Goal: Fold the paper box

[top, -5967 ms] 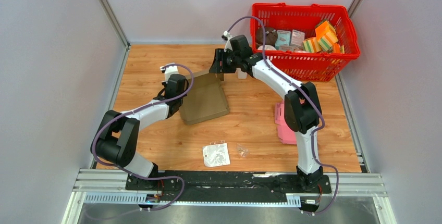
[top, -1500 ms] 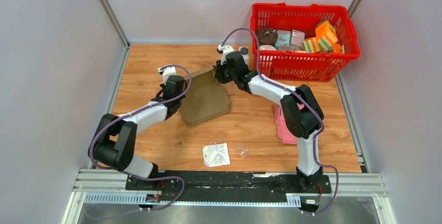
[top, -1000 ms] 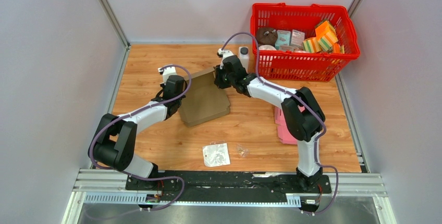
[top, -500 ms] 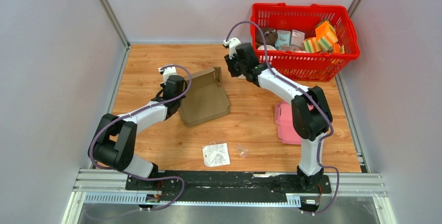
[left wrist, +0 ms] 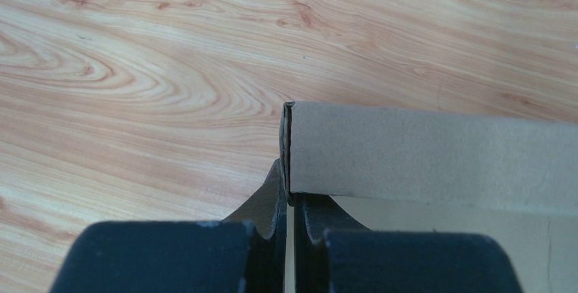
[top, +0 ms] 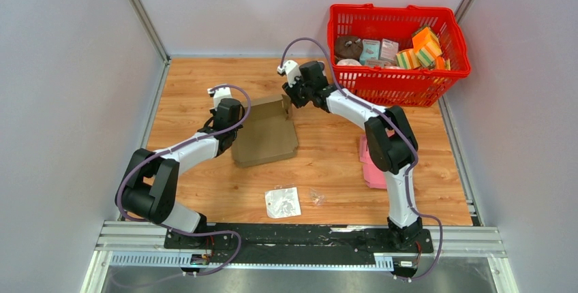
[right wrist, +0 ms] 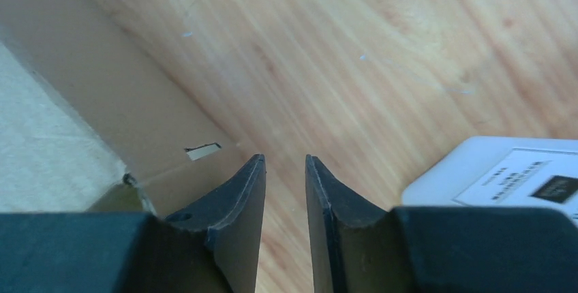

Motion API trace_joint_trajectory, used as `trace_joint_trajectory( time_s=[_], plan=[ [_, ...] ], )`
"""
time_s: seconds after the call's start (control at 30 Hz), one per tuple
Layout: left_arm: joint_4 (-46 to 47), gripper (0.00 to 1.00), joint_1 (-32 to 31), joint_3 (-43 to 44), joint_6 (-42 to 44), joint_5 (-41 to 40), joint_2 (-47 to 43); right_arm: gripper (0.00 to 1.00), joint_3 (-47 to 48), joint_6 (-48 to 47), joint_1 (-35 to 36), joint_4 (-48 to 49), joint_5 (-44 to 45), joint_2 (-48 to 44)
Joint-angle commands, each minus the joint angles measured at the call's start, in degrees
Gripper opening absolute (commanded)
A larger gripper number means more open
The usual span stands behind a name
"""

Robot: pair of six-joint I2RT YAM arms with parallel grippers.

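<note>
The brown paper box (top: pixel 264 135) lies partly folded on the wooden table, left of centre. My left gripper (top: pixel 228 121) is at its left edge. In the left wrist view the left gripper (left wrist: pixel 290 194) is shut on the end of a raised cardboard wall (left wrist: pixel 422 157). My right gripper (top: pixel 294 93) is at the box's far right corner. In the right wrist view the right gripper (right wrist: pixel 285 163) stands a little open with only bare wood between the jaws. The box's cardboard flap (right wrist: pixel 123 102) is just left of its left finger.
A red basket (top: pixel 399 80) full of small items stands at the back right. A pink item (top: pixel 371 163) lies right of centre. A white packet (top: pixel 283 202) and a small clear scrap (top: pixel 317 197) lie near the front. A white labelled object (right wrist: pixel 497 177) is close right of the right gripper.
My right gripper left the back flap, moved toward the basket, then came back to the box's far right corner. The flap now sits lower. The left gripper has kept its hold.
</note>
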Motion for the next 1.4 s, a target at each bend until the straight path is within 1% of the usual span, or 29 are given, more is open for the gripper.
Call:
trace_joint_trajectory(
  time_s=[0.0, 0.03, 0.07, 0.1, 0.13, 0.2, 0.27, 0.37, 0.4, 0.53, 0.63, 0.67, 0.7, 0.77, 0.87, 1.0, 1.1, 1.3, 1.37],
  plan=[
    [-2.9, 0.0, 0.0, 0.2, 0.6, 1.8, 0.9, 0.33, -1.3, -1.2, 0.9, 0.9, -2.8, -4.3],
    [-3.0, 0.0, 0.0, 0.0, 0.6, 1.6, 0.4, 0.33, -0.6, 0.1, 0.9, 0.0, -1.0, -4.2],
    [-3.0, 0.0, 0.0, -0.1, 0.6, 1.4, 0.4, 0.37, -0.4, 1.0, 0.8, -0.7, 1.2, -4.2],
    [-3.1, 0.0, 0.0, -0.2, 0.8, 1.4, 0.3, 0.39, -0.5, 1.8, 0.8, -1.5, 7.0, -4.2],
    [-3.1, 0.0, 0.0, -0.1, 0.8, 1.4, 0.2, 0.41, -0.5, 2.4, 0.7, -2.2, 8.7, -4.3],
    [-3.1, 0.0, 0.0, -0.1, 0.9, 1.3, 0.1, 0.42, 0.4, 3.3, -0.6, -5.5, 9.5, -4.6],
    [-3.1, 0.0, 0.0, 0.1, 1.3, 1.3, 0.2, 0.43, -0.6, 2.3, -1.6, -6.3, 9.7, -5.6],
    [-3.1, 0.0, 0.0, 0.2, 1.2, 1.3, 0.2, 0.44, -3.4, 0.8, -3.3, -5.4, 6.1, -8.3],
    [-3.0, 0.0, 0.0, 0.2, 1.2, 1.4, 0.3, 0.45, -4.3, -0.1, -3.5, -5.0, 2.7, -9.8],
    [-3.1, 0.0, 0.0, 0.2, 1.3, 1.4, 0.3, 0.47, -8.0, -3.9, -3.6, -3.9, -4.3, -12.5],
    [-3.2, 0.0, 0.0, 0.2, 1.7, 1.2, 0.3, 0.5, -10.4, -5.0, -3.7, -0.8, -8.2, -13.1],
    [-3.2, 0.0, 0.0, 0.2, 1.8, 1.3, 0.2, 0.52, -10.7, -4.9, -3.8, 0.7, -8.9, -13.1],
    [-3.3, 0.0, 0.0, 0.3, 1.7, 1.3, 0.2, 0.53, -10.7, -4.6, -3.9, 2.7, -9.9, -12.4],
    [-3.5, 0.0, 0.0, 0.4, 1.6, 1.4, 0.1, 0.54, -8.5, -4.1, -4.3, 3.1, -11.0, -10.4],
    [-3.5, 0.0, -0.1, 0.3, 1.4, 1.9, -0.3, 0.54, -4.4, -5.1, -4.5, 1.3, -14.1, -7.5],
    [-3.6, 0.0, 0.0, 0.3, 1.5, 1.8, -0.3, 0.53, -4.2, -5.8, -4.7, 2.5, -18.5, -6.7],
    [-3.8, 0.0, 0.0, 0.7, 1.8, 1.7, -0.1, 0.52, -3.7, -5.8, -4.2, 2.7, -20.0, -6.4],
    [-4.0, 0.0, 0.0, 0.9, 1.9, 1.7, -0.1, 0.47, -4.4, -5.4, -3.5, 5.0, -21.3, -5.8],
    [-4.3, 0.0, 0.0, 0.9, 2.0, 1.6, -0.2, 0.43, -4.2, -5.3, -3.3, 5.2, -21.5, -5.7]
  ],
)
